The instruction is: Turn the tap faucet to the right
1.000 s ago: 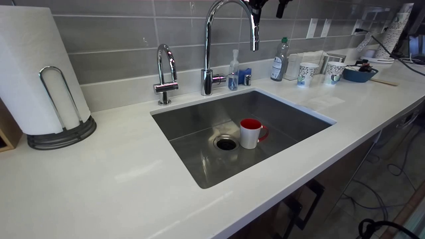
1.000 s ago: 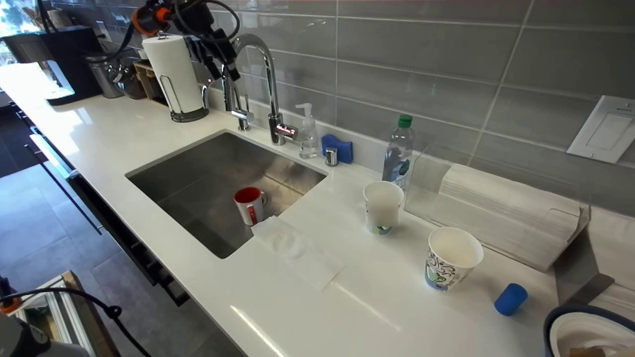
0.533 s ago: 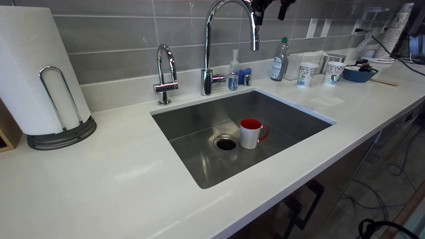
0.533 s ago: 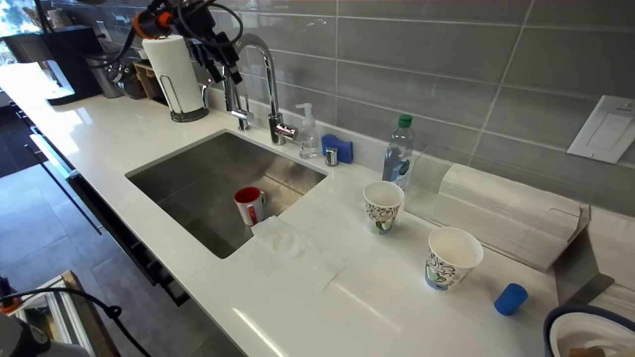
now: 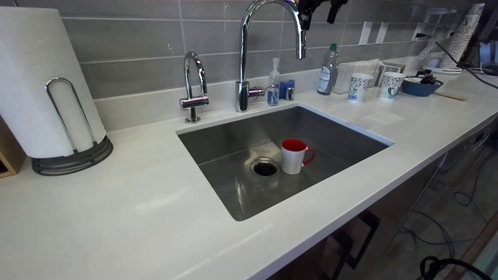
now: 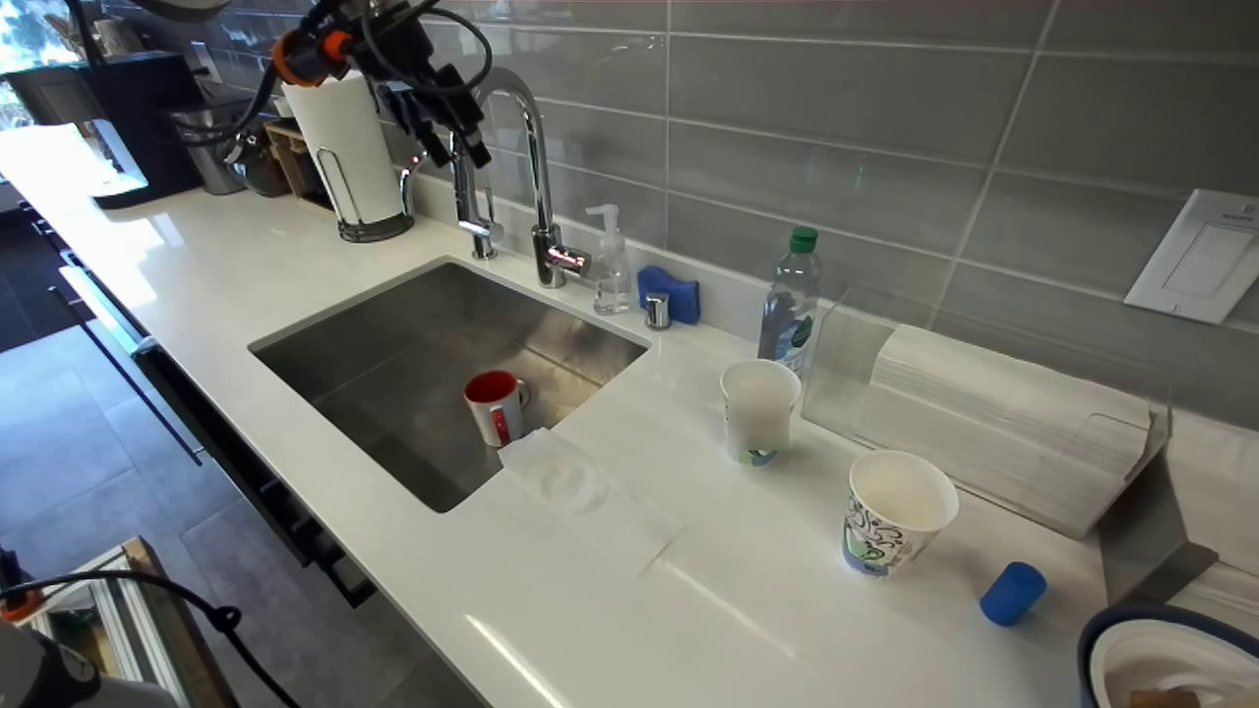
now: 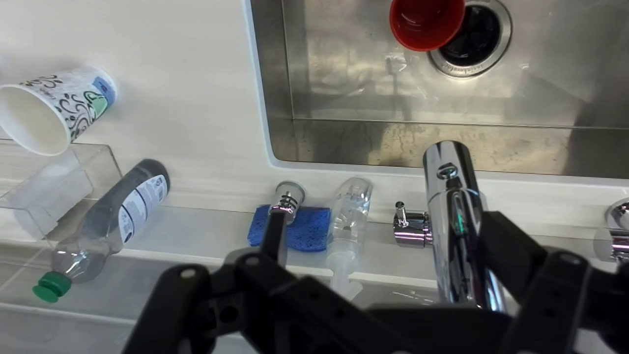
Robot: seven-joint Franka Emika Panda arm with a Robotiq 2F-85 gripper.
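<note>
My gripper (image 7: 387, 231) stood wide, the tall faucet (image 7: 449, 206) between its fingers (image 7: 511, 250), against one, and partly hidden by it. The wrist view cut off the one mug (image 7: 426, 22). I counted two single paper cups (image 6: 890, 521), one smaller faucet (image 5: 194, 102).

Pincer (image 5: 319, 20): cut by the top edge in an exterior view.
Faucet (image 7: 453, 216): partly hidden behind the pincer in the wrist view.
Mug (image 7: 426, 24): cut off by that view's top edge.
Drain (image 7: 475, 42): partly hidden by the mug there.
</note>
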